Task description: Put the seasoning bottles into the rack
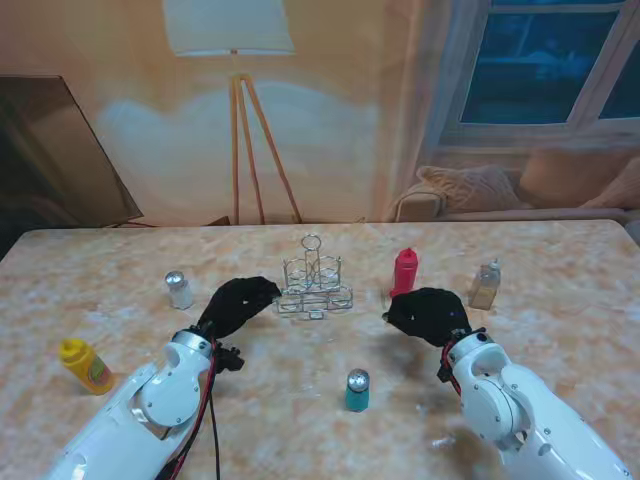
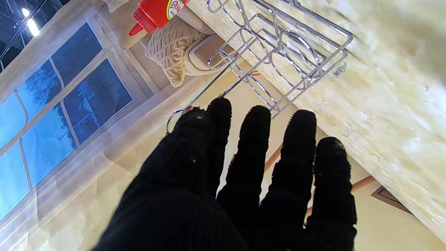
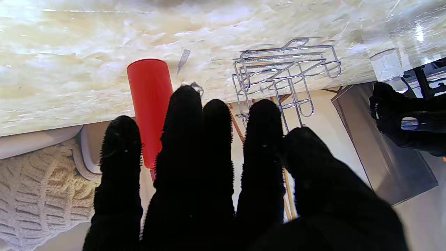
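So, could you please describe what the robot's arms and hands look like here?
Both arms are glossy white with rounded joint housings. The left hand and right hand are five-fingered and covered in black, fuzzy knit gloves. Red and black cables run along the left arm; a red-black collar sits at the right wrist.

Stand view evenly lit, warm, slightly soft. Desk shows white glare in wrist views; black fingers lack detail.

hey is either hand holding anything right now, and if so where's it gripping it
Nothing is held. The left hand is open beside the wire rack, and the right hand is open just short of the red bottle, fingers extended, not closed on it.
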